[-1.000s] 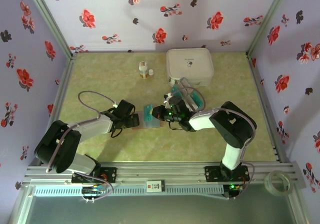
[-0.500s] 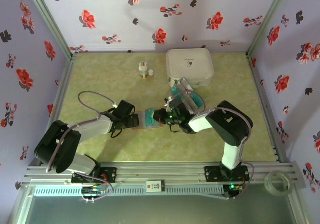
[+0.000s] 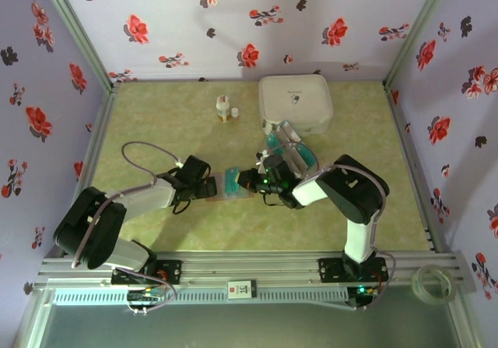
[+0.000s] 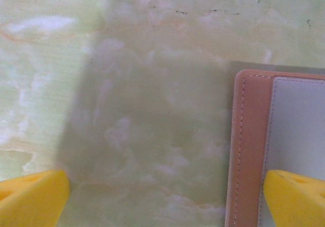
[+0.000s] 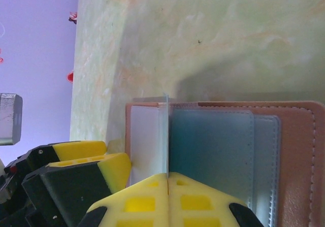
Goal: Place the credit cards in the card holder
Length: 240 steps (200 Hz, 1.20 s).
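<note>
Firstly, from above, the card holder [image 3: 232,184] is seen lying open on the tabletop [image 3: 156,130], between the two arms. The left end effector [image 3: 208,187] is set at its left edge, and the right end effector [image 3: 247,179] at its right edge. Something teal is seen on the open holder. A heap of credit cards [image 3: 294,152] is left well apart from the holder, just beside the white box [image 3: 296,103]. So most of the job is judged to be not yet done.

Next, from the left wrist, the left end effector [image 4: 162,201] is seen spread wide. Nothing is held by it. One yellow fingertip [image 4: 294,196] is placed over the grey inside of the holder, near the tan edge. It cannot be told whether the holder is pressed down by it.

Lastly, from the right wrist, the right end effector [image 5: 167,184] is seen pressed together on one thin card [image 5: 166,130]. The card is held on its edge, upright over the inside of the holder, beside the teal pocket. It cannot be told whether the card has been pushed into a slot yet. This card is judged to be partway in at most, and the heap must be dealt with after it.
</note>
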### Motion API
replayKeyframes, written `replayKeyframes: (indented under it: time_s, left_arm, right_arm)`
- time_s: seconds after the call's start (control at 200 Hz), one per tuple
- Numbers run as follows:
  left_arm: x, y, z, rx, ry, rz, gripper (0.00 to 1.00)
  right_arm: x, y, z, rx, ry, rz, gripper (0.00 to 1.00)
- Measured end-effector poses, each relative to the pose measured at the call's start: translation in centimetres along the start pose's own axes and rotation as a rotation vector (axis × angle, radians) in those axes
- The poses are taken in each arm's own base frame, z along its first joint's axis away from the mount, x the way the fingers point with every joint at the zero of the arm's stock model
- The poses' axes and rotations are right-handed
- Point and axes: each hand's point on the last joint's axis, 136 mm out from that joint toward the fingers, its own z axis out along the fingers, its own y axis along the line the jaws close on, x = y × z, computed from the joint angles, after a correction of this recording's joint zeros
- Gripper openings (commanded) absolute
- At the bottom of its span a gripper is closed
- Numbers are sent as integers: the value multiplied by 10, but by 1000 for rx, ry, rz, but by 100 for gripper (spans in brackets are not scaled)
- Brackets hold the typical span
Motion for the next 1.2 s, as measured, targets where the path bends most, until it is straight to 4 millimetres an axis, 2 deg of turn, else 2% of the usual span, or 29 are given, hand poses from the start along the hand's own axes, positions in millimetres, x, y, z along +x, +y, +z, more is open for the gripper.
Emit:
replayKeyframes:
  time_s: [0.315,1.2]
  left_arm:
    - [0,0,0,0,-1,0,100]
    - [0,0,0,0,-1,0,100]
  right_arm:
    - [1,-1,3,-15,1,19,0]
    - [14,-6,-3,-34,7,34,0]
